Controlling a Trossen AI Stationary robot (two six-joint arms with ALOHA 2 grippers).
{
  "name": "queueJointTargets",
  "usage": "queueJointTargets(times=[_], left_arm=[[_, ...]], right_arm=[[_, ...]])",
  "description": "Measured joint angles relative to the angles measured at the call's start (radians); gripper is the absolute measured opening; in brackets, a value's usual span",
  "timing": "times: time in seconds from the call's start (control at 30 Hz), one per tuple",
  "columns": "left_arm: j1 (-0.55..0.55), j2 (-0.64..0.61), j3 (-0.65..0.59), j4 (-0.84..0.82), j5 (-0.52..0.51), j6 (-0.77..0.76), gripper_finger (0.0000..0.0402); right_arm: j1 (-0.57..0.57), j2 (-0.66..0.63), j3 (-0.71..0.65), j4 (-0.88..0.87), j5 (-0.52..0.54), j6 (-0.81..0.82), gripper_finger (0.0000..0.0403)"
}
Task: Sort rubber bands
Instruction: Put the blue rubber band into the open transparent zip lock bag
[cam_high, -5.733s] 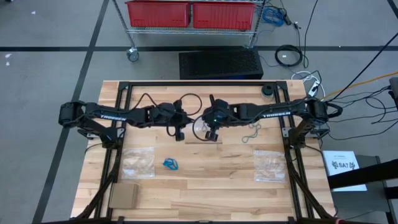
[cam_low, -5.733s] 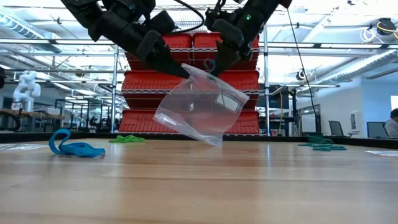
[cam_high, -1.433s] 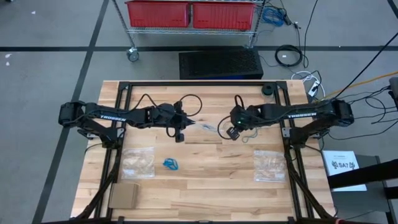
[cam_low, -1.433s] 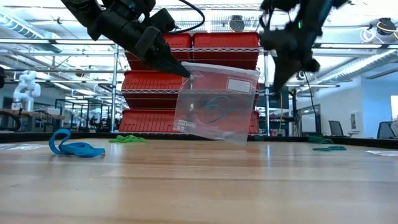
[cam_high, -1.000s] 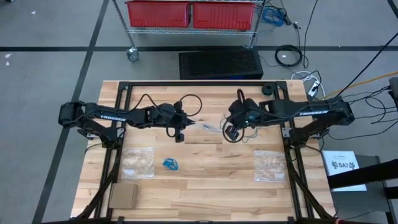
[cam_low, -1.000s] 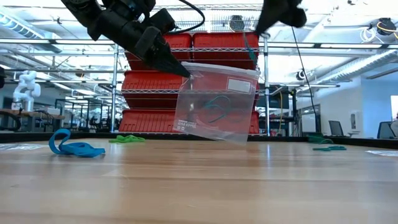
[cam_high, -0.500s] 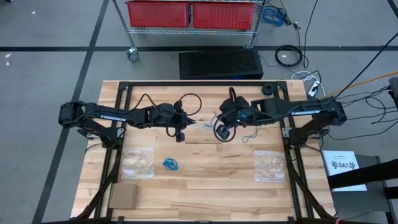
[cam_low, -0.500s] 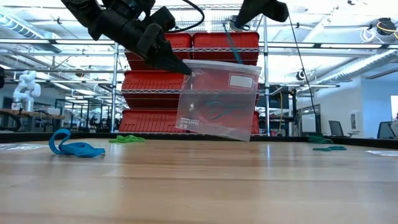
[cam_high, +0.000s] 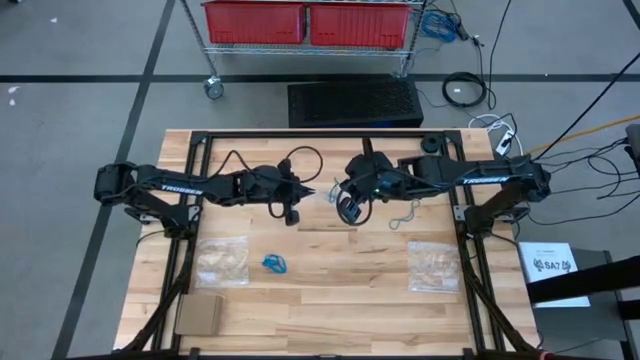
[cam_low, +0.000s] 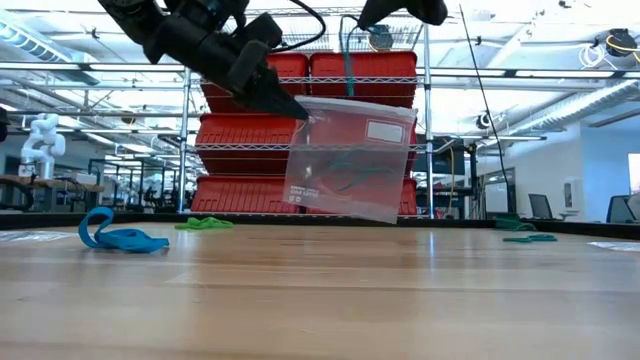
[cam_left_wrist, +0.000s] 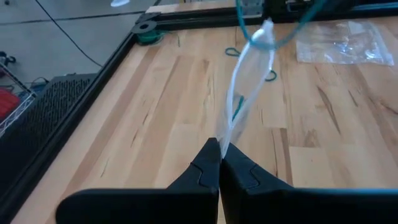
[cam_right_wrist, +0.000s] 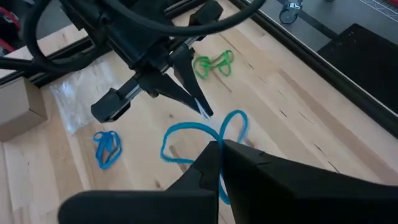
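My left gripper (cam_low: 298, 113) is shut on a clear plastic bag (cam_low: 350, 160) that hangs above the table's middle. A teal rubber band (cam_low: 345, 165) lies inside the bag. Just above the bag's mouth, my right gripper (cam_right_wrist: 219, 147) is shut on a blue-teal rubber band (cam_low: 347, 55). On the wood lie a blue cluster of rubber bands (cam_high: 275, 263), a green cluster (cam_right_wrist: 214, 64) and a grey-teal cluster (cam_high: 405, 213). My left gripper pinches the bag's top corner (cam_left_wrist: 225, 138) between its two fingers, slanting down from the table's left. The bag hangs below that corner, clear of the table and slightly tilted. My right gripper pinches the band at one spot (cam_right_wrist: 217, 137) between its fingertips, slanting down from the right. The loop dangles slack below the fingers, and its low end reaches the bag's top edge (cam_low: 352, 97).
Two clear bags lie flat near the front, one left (cam_high: 222, 260) and one right (cam_high: 433, 265). A cardboard box (cam_high: 200, 315) sits at the front left corner. A dark roll (cam_high: 430, 145) rests at the far right, within the black frame (cam_high: 310, 135).
My right gripper has gone toward the table's left and up with the dangling band, from right of the bag to over its mouth. The bag in my left gripper has barely swung.
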Motion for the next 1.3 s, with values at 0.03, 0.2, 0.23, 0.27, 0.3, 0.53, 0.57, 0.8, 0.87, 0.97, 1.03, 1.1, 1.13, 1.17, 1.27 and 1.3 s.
queueJointTargets(times=[0.03, 0.2, 0.23, 0.27, 0.3, 0.53, 0.57, 0.8, 0.87, 0.97, 1.03, 1.1, 1.13, 1.17, 1.27, 1.3], left_arm=[[0.000, 0.000, 0.000, 0.006, -0.006, 0.000, 0.0000], [0.000, 0.000, 0.000, 0.015, -0.010, 0.000, 0.0000], [0.000, 0.000, 0.000, 0.015, -0.013, 0.000, 0.0000], [0.000, 0.000, 0.000, 0.016, -0.013, -0.001, 0.0000], [0.000, 0.000, 0.000, 0.016, -0.013, -0.001, 0.0000], [0.000, 0.000, 0.000, 0.032, -0.013, -0.022, 0.0000], [0.000, 0.000, 0.000, 0.032, -0.013, -0.024, 0.0000], [0.000, 0.000, 0.000, 0.033, -0.013, -0.024, 0.0000], [0.000, 0.000, 0.000, 0.033, -0.013, -0.024, 0.0000], [0.000, 0.000, 0.000, 0.034, -0.014, -0.024, 0.0000], [0.000, 0.000, 0.000, 0.036, -0.014, -0.024, 0.0000], [0.000, 0.000, 0.000, 0.035, -0.014, -0.025, 0.0000], [0.000, 0.000, 0.000, 0.035, -0.013, -0.025, 0.0000], [-0.001, 0.000, 0.000, 0.035, -0.013, -0.025, 0.0000], [-0.006, 0.000, 0.000, 0.032, -0.014, -0.025, 0.0000], [-0.008, 0.000, 0.000, 0.030, -0.014, -0.025, 0.0000]], right_arm=[[-0.002, 0.000, 0.000, 0.000, 0.001, 0.004, 0.0000], [-0.003, 0.000, 0.001, 0.000, 0.025, 0.013, 0.0000], [-0.003, 0.000, 0.001, 0.000, 0.026, 0.014, 0.0000], [-0.003, 0.000, 0.001, 0.000, 0.026, 0.014, 0.0000], [-0.003, 0.002, 0.001, -0.001, 0.026, 0.016, 0.0000], [-0.003, 0.041, 0.001, -0.013, 0.026, 0.018, 0.0000], [-0.003, 0.047, 0.001, -0.012, 0.026, 0.018, 0.0000], [-0.003, 0.055, 0.001, -0.010, 0.023, 0.025, 0.0000], [-0.003, 0.061, 0.001, -0.011, 0.023, 0.025, 0.0000], [-0.009, 0.090, 0.001, -0.014, 0.022, 0.004, 0.0000], [-0.017, 0.121, 0.001, -0.024, 0.018, -0.017, 0.0000], [-0.029, 0.153, 0.001, -0.032, 0.014, -0.037, 0.0000], [-0.035, 0.168, 0.001, -0.040, 0.014, -0.044, 0.0000], [-0.043, 0.182, 0.001, -0.050, 0.011, -0.051, 0.0000], [-0.068, 0.219, 0.000, -0.065, -0.010, -0.070, 0.0000], [-0.074, 0.227, 0.000, -0.066, -0.011, -0.077, 0.0000]])
